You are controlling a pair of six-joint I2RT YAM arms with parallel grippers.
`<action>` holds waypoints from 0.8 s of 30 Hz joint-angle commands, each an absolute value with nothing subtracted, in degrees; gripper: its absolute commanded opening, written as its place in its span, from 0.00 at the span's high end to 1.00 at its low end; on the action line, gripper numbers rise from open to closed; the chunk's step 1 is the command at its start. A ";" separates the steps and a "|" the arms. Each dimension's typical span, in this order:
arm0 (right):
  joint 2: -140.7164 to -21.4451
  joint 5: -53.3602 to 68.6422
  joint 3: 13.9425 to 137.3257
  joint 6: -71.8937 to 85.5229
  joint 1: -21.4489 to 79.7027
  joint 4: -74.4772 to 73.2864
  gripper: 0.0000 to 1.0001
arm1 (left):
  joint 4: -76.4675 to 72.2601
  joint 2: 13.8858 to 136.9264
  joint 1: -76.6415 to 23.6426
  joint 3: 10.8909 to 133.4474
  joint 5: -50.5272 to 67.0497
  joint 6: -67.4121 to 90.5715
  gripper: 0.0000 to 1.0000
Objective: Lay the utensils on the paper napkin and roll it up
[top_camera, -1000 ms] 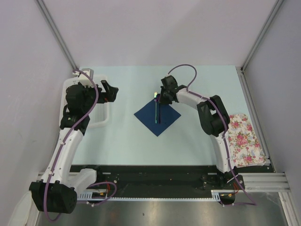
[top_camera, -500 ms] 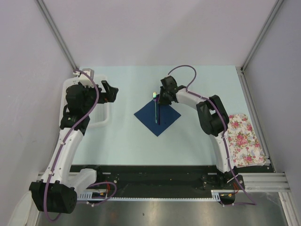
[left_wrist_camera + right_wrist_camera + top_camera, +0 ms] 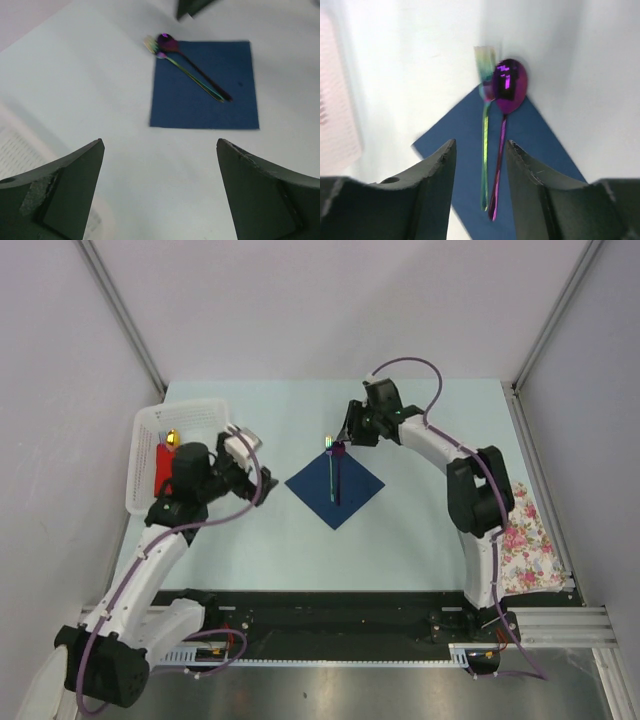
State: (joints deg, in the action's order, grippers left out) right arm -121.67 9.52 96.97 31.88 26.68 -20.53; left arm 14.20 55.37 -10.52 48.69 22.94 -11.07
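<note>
The navy paper napkin [image 3: 335, 487] lies as a diamond at the table's middle. Two utensils [image 3: 333, 472], a fork and a spoon, lie side by side on it with their shiny ends past its far corner. My right gripper [image 3: 352, 431] is open and empty, just beyond those ends. In the right wrist view the fork [image 3: 484, 130] and spoon [image 3: 508, 86] lie on the napkin [image 3: 530, 150] below the gripper [image 3: 480, 145]. My left gripper [image 3: 263, 480] is open and empty, left of the napkin. The left wrist view shows napkin [image 3: 220, 95] and utensils [image 3: 187, 67] ahead of the gripper [image 3: 160, 142].
A white basket [image 3: 150, 430] at the far left holds a red rolled napkin with a gold spoon and a fork sticking out. A white floral cloth [image 3: 527, 535] lies at the right edge. Grey walls enclose the table on three sides.
My left arm has swung from over the basket toward the napkin's left side, uncovering the basket. My right gripper has drawn back from the utensils toward the far side.
</note>
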 commanded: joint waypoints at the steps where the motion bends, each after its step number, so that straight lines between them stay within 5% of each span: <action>1: -113.38 19.41 95.28 23.48 25.31 -22.05 0.44 | 14.41 51.86 -18.26 42.46 29.08 -30.48 0.00; 3: -111.72 24.22 93.35 19.17 24.35 -24.08 0.40 | 14.07 52.73 -23.62 40.44 29.44 -35.06 0.00; 7: -108.82 31.37 87.55 15.65 21.63 -25.22 0.08 | 7.06 56.68 -30.22 37.36 28.31 -37.18 0.00; 9: -108.28 34.00 86.05 14.16 20.48 -26.19 0.00 | 4.23 60.00 -34.35 36.13 25.59 -36.74 0.00; 18: -107.40 38.32 81.83 13.10 14.24 -27.51 0.00 | 3.95 77.42 -41.31 43.24 27.23 -40.24 0.03; 21: -107.75 39.55 82.18 12.39 13.62 -27.95 0.00 | 0.27 80.67 -42.89 42.89 24.88 -43.49 0.12; 24: -107.84 39.73 82.18 12.57 13.19 -28.04 0.00 | 0.70 84.54 -43.59 44.81 24.79 -46.66 0.34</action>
State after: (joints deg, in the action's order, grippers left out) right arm -109.62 36.84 81.43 13.87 13.28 -27.68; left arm 2.72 81.28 -42.11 40.91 24.16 -40.12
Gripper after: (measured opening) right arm 0.995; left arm 0.770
